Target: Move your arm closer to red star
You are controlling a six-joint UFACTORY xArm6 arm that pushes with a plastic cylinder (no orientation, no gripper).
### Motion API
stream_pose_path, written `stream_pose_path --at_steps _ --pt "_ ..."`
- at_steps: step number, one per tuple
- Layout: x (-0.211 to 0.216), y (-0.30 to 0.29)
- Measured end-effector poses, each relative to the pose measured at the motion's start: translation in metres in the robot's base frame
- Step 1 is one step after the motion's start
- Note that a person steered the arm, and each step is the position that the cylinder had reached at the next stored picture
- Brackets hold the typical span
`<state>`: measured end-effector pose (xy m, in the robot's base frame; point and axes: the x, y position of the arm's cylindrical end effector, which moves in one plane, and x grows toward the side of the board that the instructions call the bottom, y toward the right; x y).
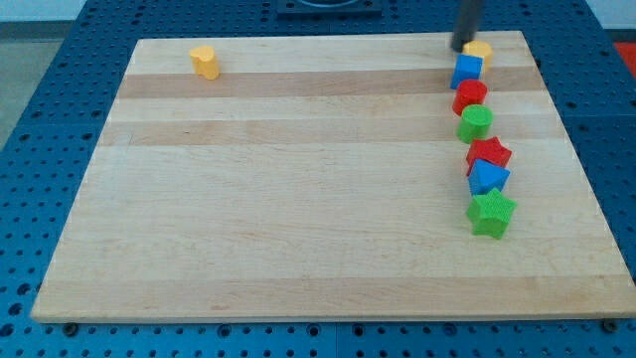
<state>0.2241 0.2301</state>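
Wooden board (298, 199), red star (489, 153) flat, my tip (462, 47) low at the far edge

Only the lower stretch of the arm's dark rod shows, entering at the view's top and cut off by the frame above. It stands close to upright, leaning slightly toward the view's right as it rises. My tip (463, 49) rests low at the tabletop's far edge, near the corner at the view's top right. No other part of the arm is visible.
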Motion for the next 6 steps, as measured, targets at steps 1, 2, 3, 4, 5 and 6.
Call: stream_pose_path --at_steps 1,2,3,4,5,6 --pt "0.0 0.04" --pt "0.031 0.078" --pt "0.081 0.035" --pt "0.08 -0.04" --pt "0.069 -0.089" --pt "0.034 -0.102"
